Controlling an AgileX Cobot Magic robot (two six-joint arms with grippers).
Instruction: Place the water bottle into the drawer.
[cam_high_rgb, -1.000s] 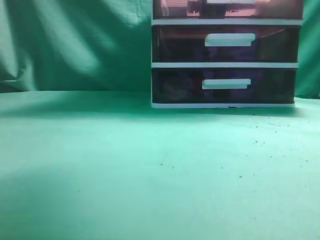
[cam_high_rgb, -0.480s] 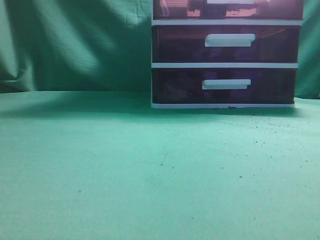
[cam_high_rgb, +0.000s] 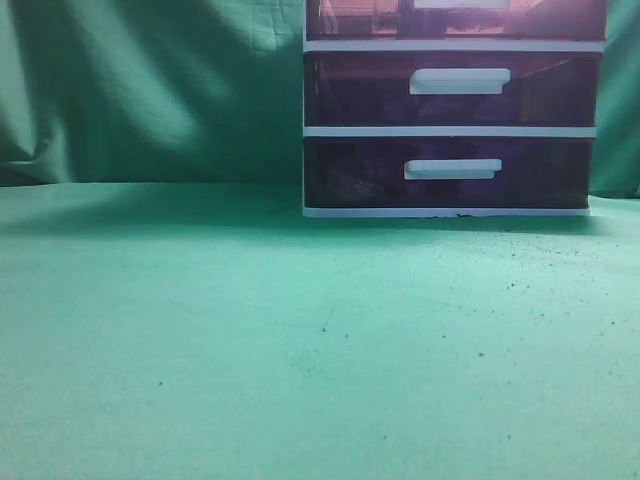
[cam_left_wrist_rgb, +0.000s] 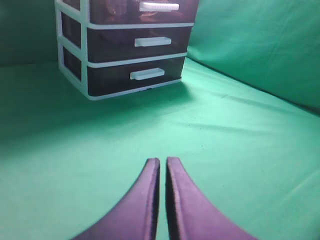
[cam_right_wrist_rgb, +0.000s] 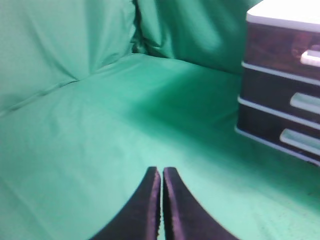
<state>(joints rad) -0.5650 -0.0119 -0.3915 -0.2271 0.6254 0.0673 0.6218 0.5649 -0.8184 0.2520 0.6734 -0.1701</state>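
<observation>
The drawer (cam_high_rgb: 360, 18) is the top one of the white-framed unit (cam_high_rgb: 450, 131), with a dark purplish see-through front and a white bar handle. It sits flush with the two drawers below. It also shows in the left wrist view (cam_left_wrist_rgb: 120, 7) and the right wrist view (cam_right_wrist_rgb: 272, 47). The water bottle is not visible in any view; only vague brownish shapes show through the drawer front. My left gripper (cam_left_wrist_rgb: 163, 161) is shut and empty, low over the green cloth, well in front of the unit. My right gripper (cam_right_wrist_rgb: 161, 170) is shut and empty, off to the unit's side. Neither gripper shows in the exterior view.
Green cloth (cam_high_rgb: 250, 330) covers the table and hangs as a backdrop (cam_high_rgb: 150, 90) behind and at the sides. The middle drawer (cam_high_rgb: 350, 90) and bottom drawer (cam_high_rgb: 350, 175) are shut. Small dark specks lie on the cloth in front of the unit.
A broad shadow that lay over the front left of the cloth one second ago has gone. The drawer unit has not moved.
</observation>
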